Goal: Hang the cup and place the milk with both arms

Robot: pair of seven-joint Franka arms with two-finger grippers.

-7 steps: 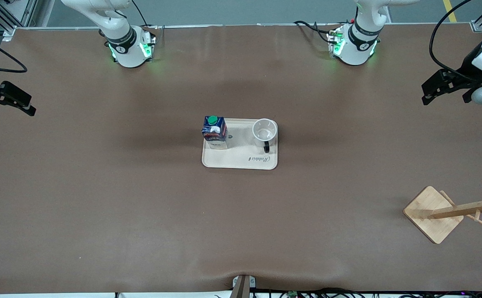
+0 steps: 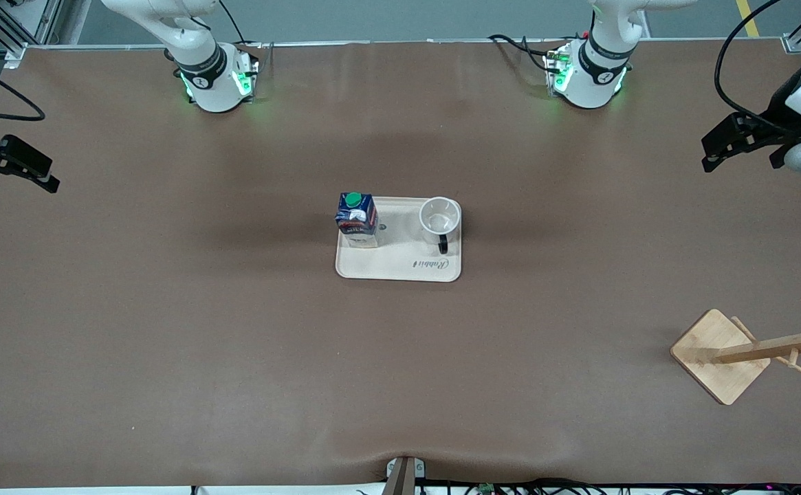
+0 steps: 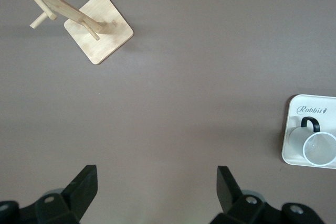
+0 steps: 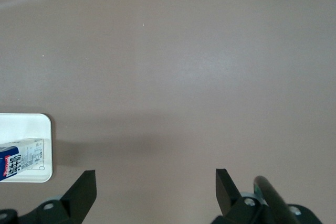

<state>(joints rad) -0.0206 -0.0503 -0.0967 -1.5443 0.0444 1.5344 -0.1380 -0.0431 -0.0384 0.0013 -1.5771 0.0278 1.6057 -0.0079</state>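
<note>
The left gripper and right gripper, fingers spread and empty, hung over bare table at opposite ends, apparently poised before any reach. Both arms were raised and drawn outward. The cup and milk stood upright on the tray at mid-table, the cup nearer the left arm's end. The rack awaited the cup.

Brown table mat, grey floor, black cables
</note>
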